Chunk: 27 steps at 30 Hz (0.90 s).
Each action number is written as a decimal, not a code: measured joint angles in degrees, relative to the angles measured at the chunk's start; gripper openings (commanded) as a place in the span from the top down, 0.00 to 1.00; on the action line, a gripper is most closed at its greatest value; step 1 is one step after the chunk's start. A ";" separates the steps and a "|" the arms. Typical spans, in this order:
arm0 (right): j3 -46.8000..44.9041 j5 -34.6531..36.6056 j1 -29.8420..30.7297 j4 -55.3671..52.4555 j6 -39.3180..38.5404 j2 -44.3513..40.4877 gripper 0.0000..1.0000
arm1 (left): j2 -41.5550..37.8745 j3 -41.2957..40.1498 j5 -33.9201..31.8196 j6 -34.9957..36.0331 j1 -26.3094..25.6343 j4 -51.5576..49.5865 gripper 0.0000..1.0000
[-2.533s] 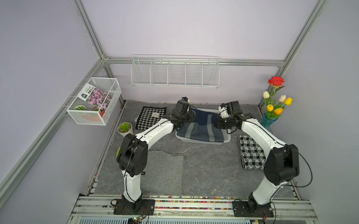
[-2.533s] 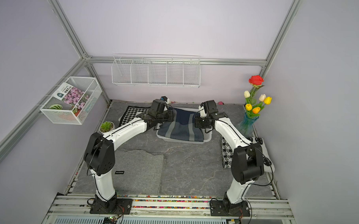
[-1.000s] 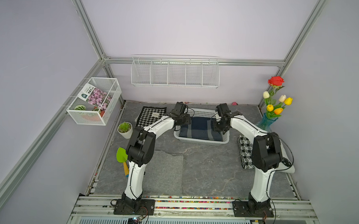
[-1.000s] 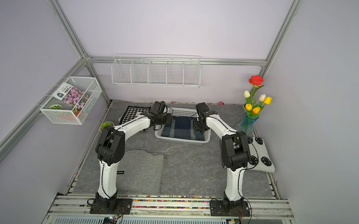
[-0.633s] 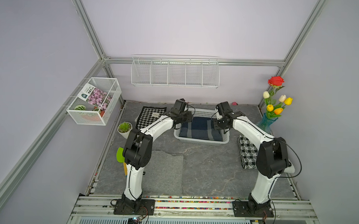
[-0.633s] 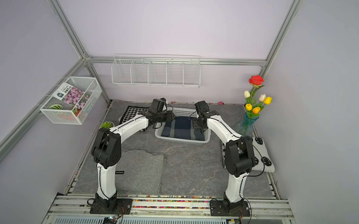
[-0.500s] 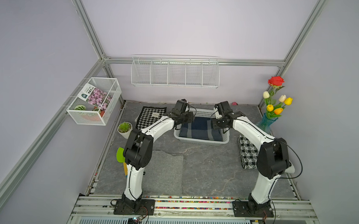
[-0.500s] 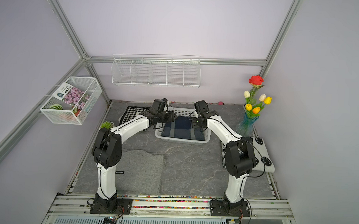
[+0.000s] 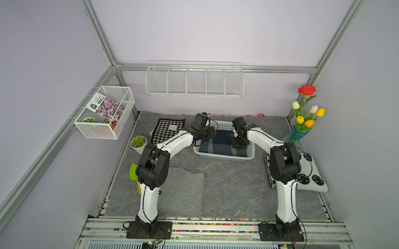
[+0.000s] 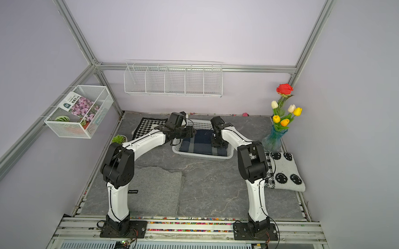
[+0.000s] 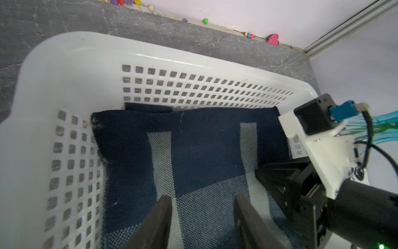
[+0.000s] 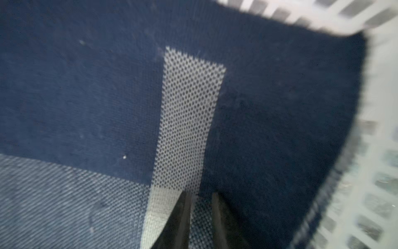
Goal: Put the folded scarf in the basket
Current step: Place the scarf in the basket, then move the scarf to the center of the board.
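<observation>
We keep the left almost still and move the right leftward, low over the scarf (image 9: 220, 143) lying in the basket (image 9: 223, 157): left gripper (image 11: 202, 196) wide, empty; right gripper (image 12: 200, 195) narrow, grip unclear.

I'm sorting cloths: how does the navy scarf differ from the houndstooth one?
The navy scarf is dark blue with pale bands; the houndstooth scarf is black and white. The navy scarf lies in the basket; the houndstooth scarf lies on the table beside it. Both lie folded flat.
</observation>
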 measured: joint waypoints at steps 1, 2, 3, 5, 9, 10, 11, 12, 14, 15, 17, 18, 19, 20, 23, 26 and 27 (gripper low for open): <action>-0.44 0.00 0.02 0.17 -0.02 -0.57 0.70 | -0.70 -0.39 -0.02 0.00 -0.02 0.11 0.49; -1.11 -0.07 0.13 0.20 -0.13 -1.38 0.69 | -1.38 -0.68 -0.02 0.00 -0.04 0.13 0.49; -2.19 -0.09 0.17 0.31 -0.07 -2.67 0.68 | -2.03 -0.87 -0.02 0.00 -0.11 0.17 0.49; -4.63 -0.11 0.35 0.24 -0.07 -6.12 0.63 | -3.43 -1.11 -0.04 0.00 -0.37 0.15 0.49; -10.99 -0.26 1.22 1.68 0.04 -16.92 0.57 | -6.69 -1.29 -0.92 0.00 -1.62 -0.33 0.49; -12.70 -0.42 1.53 2.19 0.11 -19.74 0.56 | -7.82 -1.55 -1.14 0.02 -2.05 -0.55 0.49; -14.40 -0.59 1.86 2.75 0.22 -22.40 0.55 | -8.90 -2.08 -1.31 0.00 -2.43 -0.55 0.49; -16.17 -0.81 2.21 3.34 0.42 -24.98 0.54 | -10.27 -2.91 -1.38 0.00 -2.78 -0.63 0.49; -20.02 -1.49 3.08 4.37 0.87 -29.94 0.50 | -12.96 -4.76 -1.64 0.00 -3.41 -0.76 0.49; -22.16 -1.90 3.74 4.94 1.27 -32.35 0.48 | -14.36 -5.90 -1.79 0.00 -3.61 -0.83 0.49; -26.73 -3.26 5.42 6.54 2.08 -36.63 0.41 | -17.09 -8.70 -2.23 0.00 -3.80 -0.87 0.48; -29.40 -4.26 6.64 7.58 2.64 -38.91 0.41 | -18.58 -10.51 -2.47 0.02 -3.80 -0.94 0.48; -32.22 -5.60 8.02 8.92 3.19 -41.11 0.41 | -20.15 -12.55 -2.69 0.04 -3.80 -0.96 0.48; -35.15 -7.02 9.49 10.54 3.63 -43.23 0.41 | -21.90 -14.97 -2.84 0.04 -3.78 -0.87 0.48; -42.84 -11.65 12.96 15.50 5.40 -47.84 0.35 | -27.04 -22.25 -3.17 0.02 -3.78 -0.57 0.47; -49.62 -17.55 14.29 21.42 7.61 -49.51 0.35 | -32.81 -30.10 -3.52 0.02 -3.78 -0.07 0.46; -51.39 -19.08 14.51 23.52 8.26 -49.42 0.34 | -34.64 -32.63 -3.76 0.00 -3.78 0.50 0.46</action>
